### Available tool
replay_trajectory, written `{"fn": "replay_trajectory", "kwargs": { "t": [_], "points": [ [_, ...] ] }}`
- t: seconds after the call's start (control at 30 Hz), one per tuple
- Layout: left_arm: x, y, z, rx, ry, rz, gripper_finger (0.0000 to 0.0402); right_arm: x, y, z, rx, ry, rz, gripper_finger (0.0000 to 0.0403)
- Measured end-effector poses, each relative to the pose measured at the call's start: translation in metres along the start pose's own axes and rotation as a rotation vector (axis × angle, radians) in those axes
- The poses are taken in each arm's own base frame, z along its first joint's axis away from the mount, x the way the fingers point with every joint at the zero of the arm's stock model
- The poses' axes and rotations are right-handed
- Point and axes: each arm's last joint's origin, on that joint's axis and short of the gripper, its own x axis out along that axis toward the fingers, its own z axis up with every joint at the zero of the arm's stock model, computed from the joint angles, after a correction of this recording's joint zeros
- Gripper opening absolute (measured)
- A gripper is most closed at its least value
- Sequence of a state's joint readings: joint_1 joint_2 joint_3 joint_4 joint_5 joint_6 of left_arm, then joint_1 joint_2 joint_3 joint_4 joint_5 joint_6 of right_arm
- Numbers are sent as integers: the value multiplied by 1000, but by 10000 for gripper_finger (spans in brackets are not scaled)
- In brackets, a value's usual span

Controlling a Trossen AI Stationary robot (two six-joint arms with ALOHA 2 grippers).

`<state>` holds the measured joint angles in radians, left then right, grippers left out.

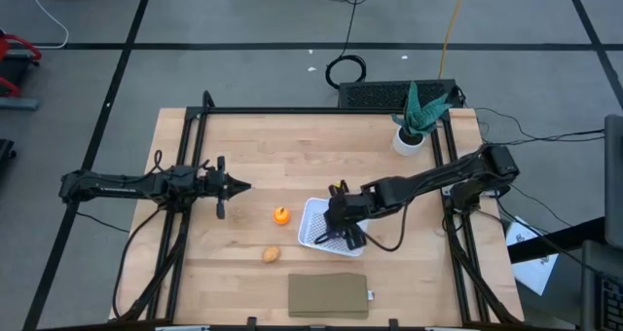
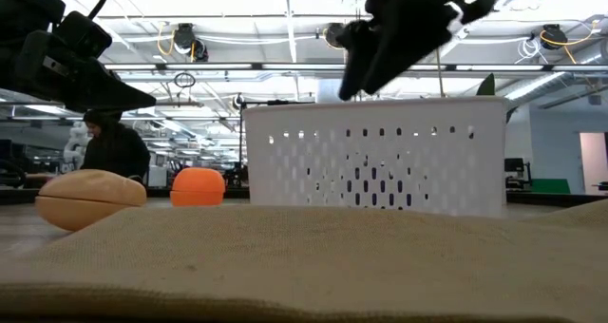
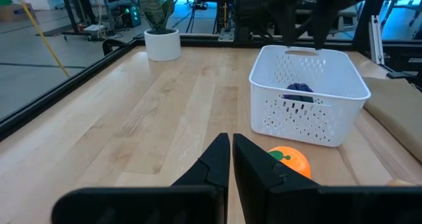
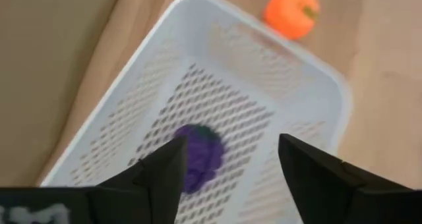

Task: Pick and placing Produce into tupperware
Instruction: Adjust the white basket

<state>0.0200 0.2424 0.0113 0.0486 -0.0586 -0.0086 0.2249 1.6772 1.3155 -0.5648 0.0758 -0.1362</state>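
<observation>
One down, two to go by the look of it. Lumpy dark purple toy produce piece [image 4: 196, 155] already sitting on the mesh floor of the shallow white perforated plastic tupperware basket [image 1: 313, 214], lying loose, nothing gripping it. Right gripper [image 4: 227, 168] hanging right above the basket with fingers spread wide and nothing between them, purple piece visible below through the gap, so probably just a drop-off. Round orange toy fruit with a little green stem [image 1: 281, 215] out on the wooden table [image 1: 292, 156], just beside the basket on the side toward the left arm, not touching as far as can be told. Tan-brown oval piece [image 1: 271, 254] also on the bare wood, a bit nearer the front edge, close to the flat brown cardboard-coloured rectangle [image 1: 328, 295]. Left gripper [image 1: 234, 186] parked over the table well short of the basket, fingers pressed together, nothing held, pointed roughly toward the orange. Green potted plant in a white pot [image 1: 413, 127] off at the back, not part of the job. So roughly a third done; orange probably the easy next grab, being nearest the basket.
</observation>
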Motion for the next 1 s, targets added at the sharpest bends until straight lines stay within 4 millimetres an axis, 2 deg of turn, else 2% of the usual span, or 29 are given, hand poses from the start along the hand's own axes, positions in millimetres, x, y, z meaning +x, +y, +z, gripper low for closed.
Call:
{"fn": "replay_trajectory", "kwargs": {
  "t": [0.1, 0.3, 0.37, 0.63, 1.0],
  "points": [
    [0, 0, 0, -1, 0, 0, 24, -2, -3, 4, 2, -48, -18, 176],
    [0, 0, 0, -2, 0, 0, 24, 1, -15, 11, 31, -129, -51, 38],
    [0, 0, 0, -2, 0, 0, 24, 1, -21, 10, 44, -126, -60, 11],
    [0, 0, 0, -2, 0, 0, 24, 8, -48, 0, 143, -121, -173, 2],
    [0, 0, 0, 0, 1, 1, 24, 26, -70, -33, 258, -63, -185, 0]
  ]
}}
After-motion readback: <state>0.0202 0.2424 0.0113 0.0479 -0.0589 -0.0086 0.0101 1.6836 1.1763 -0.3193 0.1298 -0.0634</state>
